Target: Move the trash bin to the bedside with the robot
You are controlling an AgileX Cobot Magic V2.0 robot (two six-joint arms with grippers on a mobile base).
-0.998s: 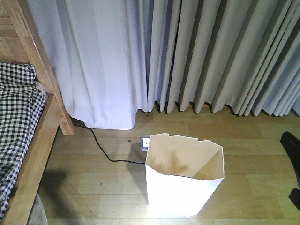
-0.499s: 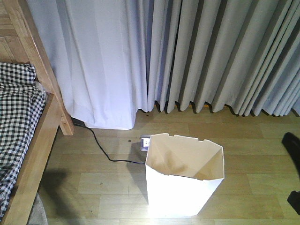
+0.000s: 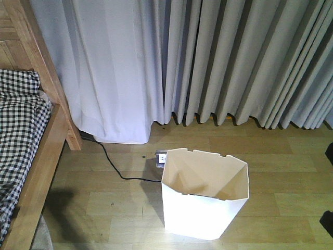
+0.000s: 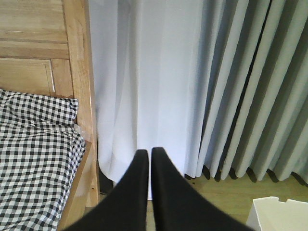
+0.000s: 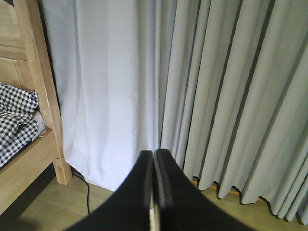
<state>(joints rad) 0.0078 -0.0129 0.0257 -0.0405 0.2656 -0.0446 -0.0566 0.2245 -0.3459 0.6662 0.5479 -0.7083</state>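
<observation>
The white trash bin (image 3: 204,194) stands upright on the wood floor (image 3: 281,156), well apart from the bed (image 3: 26,151) with its checked bedding at the left. A black cable (image 3: 112,165) runs along the floor to a socket block (image 3: 161,158) just behind the bin's rim. The left gripper (image 4: 146,155) has its fingers (image 4: 136,183) pressed together, empty; only the bin's corner shows low to their right. The right gripper (image 5: 153,155) is likewise closed on nothing, facing the grey curtains (image 5: 226,96).

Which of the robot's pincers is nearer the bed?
Left. The left pincer points beside the bed; the right pincer faces the curtains, bed at its view's edge.
</observation>
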